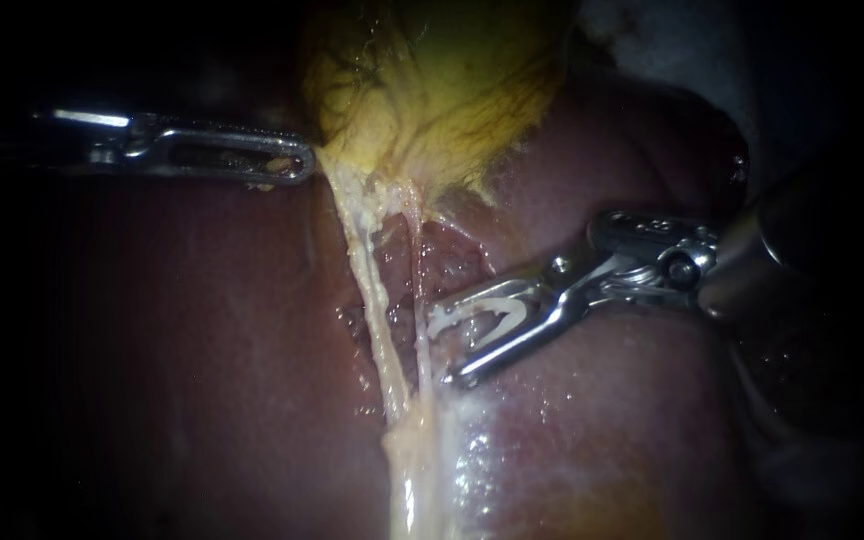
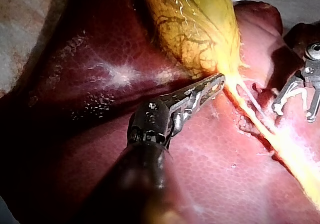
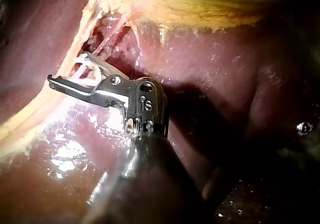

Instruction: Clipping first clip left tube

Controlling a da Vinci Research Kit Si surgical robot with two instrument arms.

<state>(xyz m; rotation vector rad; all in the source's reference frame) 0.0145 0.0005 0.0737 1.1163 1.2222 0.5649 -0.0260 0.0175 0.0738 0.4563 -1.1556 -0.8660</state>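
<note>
The left tube (image 1: pixel 372 290) lies just beyond the tips of our right hand (image 1: pixel 442 350), with the right tube (image 1: pixel 420 335) between them. The tips reach the right tube, but we cannot tell whether they touch it. This hand's jaws stand apart, grasping a white clip (image 1: pixel 477 312) seated between them. The left tube is a pale, glistening, taut strand that runs from the gallbladder (image 1: pixel 432 90) down over the liver (image 1: pixel 202 330) and meets the right tube lower down. Our left hand (image 1: pixel 297 165) is clenched on the gallbladder's lower fringe, beside the tube's top. Bare liver lies open on both sides of the tubes.
</note>
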